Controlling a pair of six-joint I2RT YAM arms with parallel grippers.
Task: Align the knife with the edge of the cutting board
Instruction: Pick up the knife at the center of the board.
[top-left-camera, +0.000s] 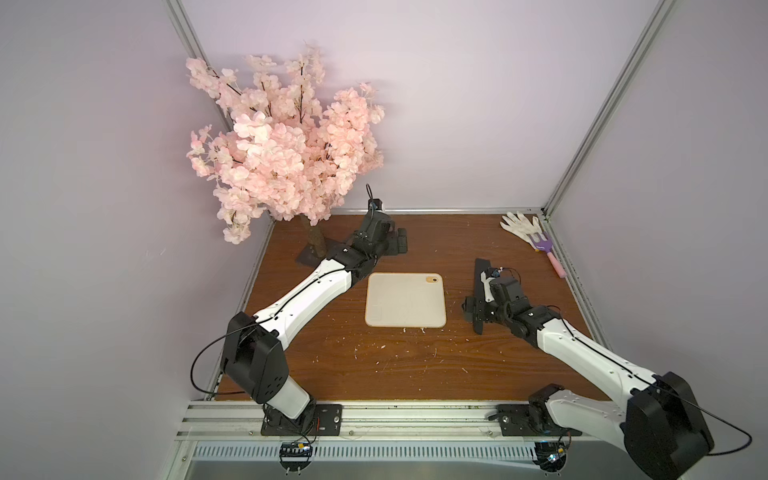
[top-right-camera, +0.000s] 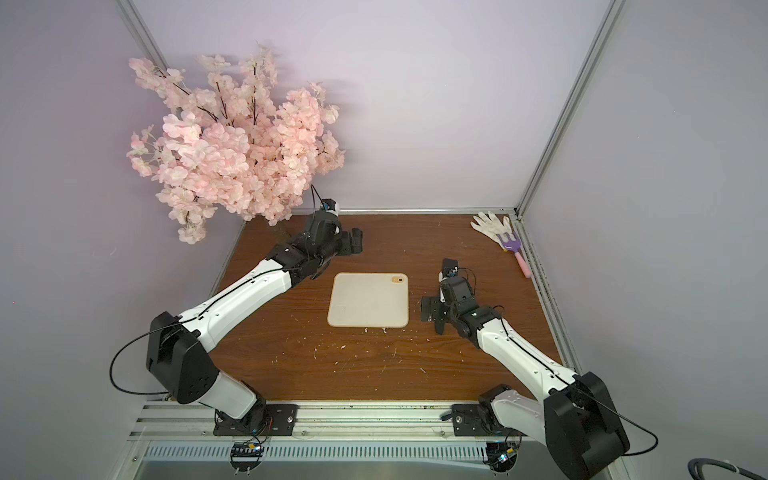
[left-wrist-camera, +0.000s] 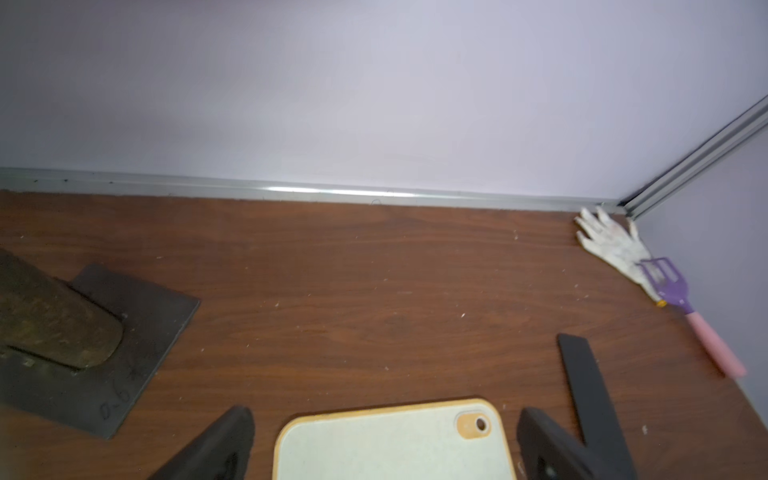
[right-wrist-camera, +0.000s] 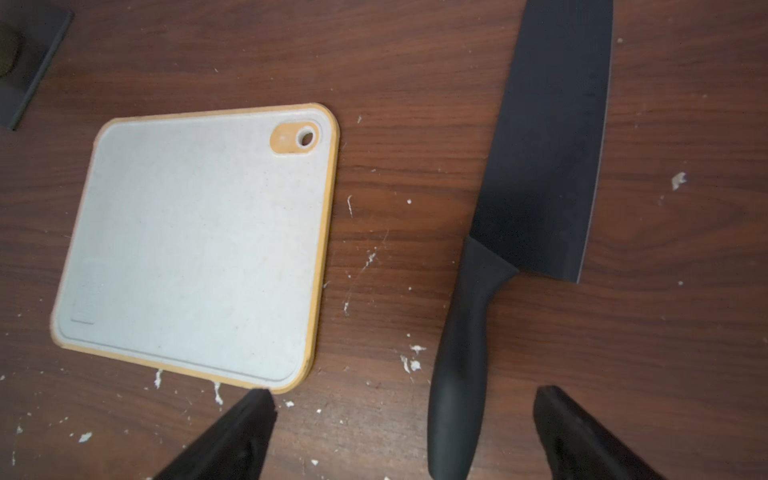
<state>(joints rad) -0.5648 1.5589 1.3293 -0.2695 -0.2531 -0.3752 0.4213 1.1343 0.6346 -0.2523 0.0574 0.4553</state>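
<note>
Brown wood-grain tabletop (top-left-camera: 374, 365), white crumbs (top-left-camera: 384, 347) everywhere, seen from above. Nearest bit of action, right of centre in both top views: the right gripper (right-wrist-camera: 403, 395) hangs over the all-black cleaver-style knife (right-wrist-camera: 540, 166). Its jaws are spread wide and hold nothing, and the slim handle (right-wrist-camera: 457, 374) lies between the two fingers (right-wrist-camera: 232, 436) in the right wrist view. Knife's flat on the table, apart from the flat cream-white cutting board with the tan rim (top-left-camera: 405, 299) at centre frame. It runs roughly along the board's edge toward the right of the frame, just a bit skewed.

I'd call this the reach-for-the-handle step, with the alignment not yet done. Next move, I reckon: drop down, pinch the handle squarely, then drag it over and twist slightly so it sits parallel against that edge.

Further back, upper centre, the left gripper (top-left-camera: 397, 243) is also spread and empty, by the pink blossom tree (top-left-camera: 282, 145).
</note>
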